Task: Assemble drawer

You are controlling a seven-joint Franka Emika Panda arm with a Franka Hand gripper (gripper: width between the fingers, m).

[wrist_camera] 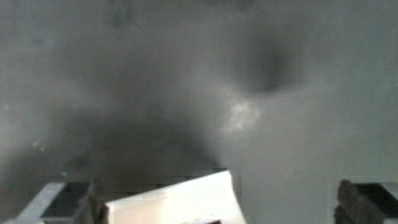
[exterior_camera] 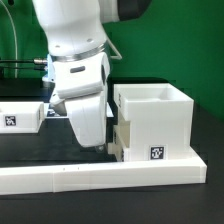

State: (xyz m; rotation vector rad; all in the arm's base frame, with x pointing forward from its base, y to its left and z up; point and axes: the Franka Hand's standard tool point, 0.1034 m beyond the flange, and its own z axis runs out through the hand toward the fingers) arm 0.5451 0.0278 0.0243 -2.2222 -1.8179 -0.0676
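Observation:
The large white cube-shaped drawer shell (exterior_camera: 158, 115) stands at the exterior view's right, open at the top, with a tag on its front. A smaller white box tray (exterior_camera: 122, 140) sits against its left side. My gripper (exterior_camera: 99, 146) hangs low just left of that tray, near the table. In the wrist view my gripper (wrist_camera: 217, 208) is open, with its fingers (wrist_camera: 59, 205) wide apart. A white corner of a part (wrist_camera: 173, 200) lies between them, nearer one finger and apart from the other. Another white tray (exterior_camera: 20, 113) with a tag lies at the far left.
The long low white L-shaped rail (exterior_camera: 100, 178) runs along the front edge of the black table (exterior_camera: 40, 145). The arm's body hides the table's middle. Cables run behind at the left.

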